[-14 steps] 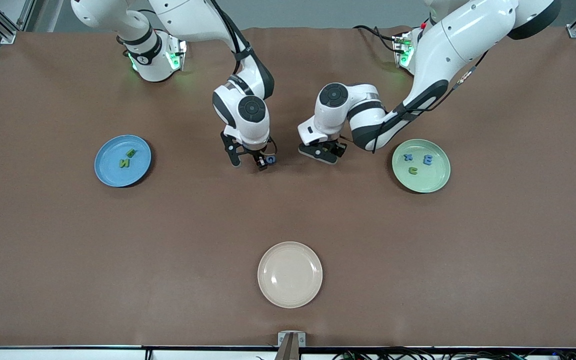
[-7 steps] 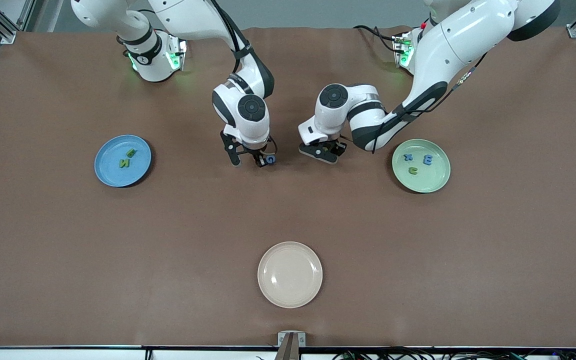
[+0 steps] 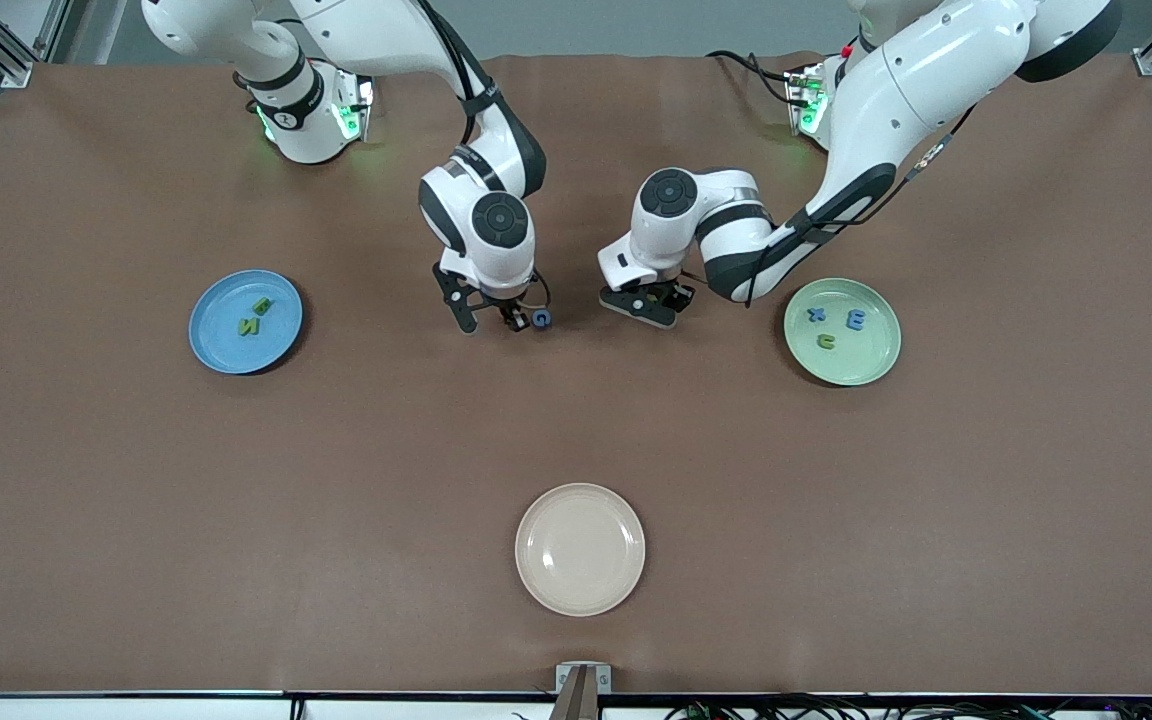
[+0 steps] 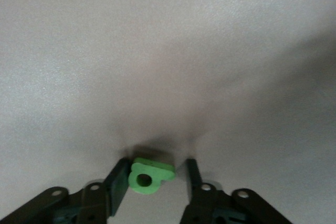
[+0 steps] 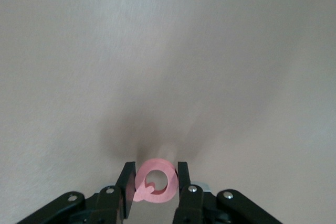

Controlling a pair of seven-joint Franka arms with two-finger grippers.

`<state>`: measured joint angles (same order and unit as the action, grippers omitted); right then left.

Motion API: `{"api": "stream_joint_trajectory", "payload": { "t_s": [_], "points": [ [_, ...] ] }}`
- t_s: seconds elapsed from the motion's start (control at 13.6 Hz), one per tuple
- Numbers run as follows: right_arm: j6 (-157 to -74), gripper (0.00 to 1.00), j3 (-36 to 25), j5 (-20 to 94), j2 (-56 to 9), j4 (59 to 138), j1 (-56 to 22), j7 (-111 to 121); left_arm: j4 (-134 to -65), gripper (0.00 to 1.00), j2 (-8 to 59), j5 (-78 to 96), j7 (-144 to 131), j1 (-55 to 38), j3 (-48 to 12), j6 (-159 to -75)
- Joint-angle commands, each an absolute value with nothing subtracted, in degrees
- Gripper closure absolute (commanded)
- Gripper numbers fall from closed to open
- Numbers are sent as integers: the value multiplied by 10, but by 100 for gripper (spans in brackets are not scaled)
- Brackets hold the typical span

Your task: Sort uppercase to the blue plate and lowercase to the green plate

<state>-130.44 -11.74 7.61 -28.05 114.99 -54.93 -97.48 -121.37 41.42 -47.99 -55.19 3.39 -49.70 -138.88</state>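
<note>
Clock bearings are read on the front view, from the middle of the table (image 3: 136, 500).

The right arm (image 3: 386, 30) and the left arm (image 3: 896, 90) both reach down toward the middle. The cream plate (image 3: 580, 549) lies at 6 o'clock. The blue plate (image 3: 221, 345) lies at 9 o'clock and holds B (image 3: 262, 306), with N (image 3: 250, 326) at 7 o'clock of it. The green plate (image 3: 866, 360) lies at 3 o'clock and holds x (image 3: 817, 314), E (image 3: 856, 319) and u (image 3: 825, 341).

The right gripper (image 3: 491, 320) is low over the table at 11 o'clock. In its wrist view both fingers press the sides of Q (image 5: 156, 182), so it is clamped on it.

The left gripper (image 3: 651, 308) is low at 1 o'clock. Its fingers stand apart around q (image 4: 148, 177): one pad (image 4: 118, 182) touches the letter and the other (image 4: 192, 174) is just clear of it.

G (image 3: 541, 319) lies on the table just at 3 o'clock of the right gripper, between the two grippers.
</note>
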Motion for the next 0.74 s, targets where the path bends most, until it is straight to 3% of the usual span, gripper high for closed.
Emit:
{"api": "stream_joint_trajectory", "payload": {
  "t_s": [0.0, 0.37, 0.66],
  "points": [
    [-1216, 100, -112, 76, -243, 1160, -506, -865, -1225, 62, 416, -487, -557, 34, -487, -1393],
    [-1158, 100, -148, 12, -228, 1200, -487, -755, -1224, 78, 416, -486, -558, 34, -487, -1393],
    [-1158, 100, -154, 10, -182, 1255, -393, -582, -1225, 78, 396, -486, -554, 48, -489, -1387]
  ]
}}
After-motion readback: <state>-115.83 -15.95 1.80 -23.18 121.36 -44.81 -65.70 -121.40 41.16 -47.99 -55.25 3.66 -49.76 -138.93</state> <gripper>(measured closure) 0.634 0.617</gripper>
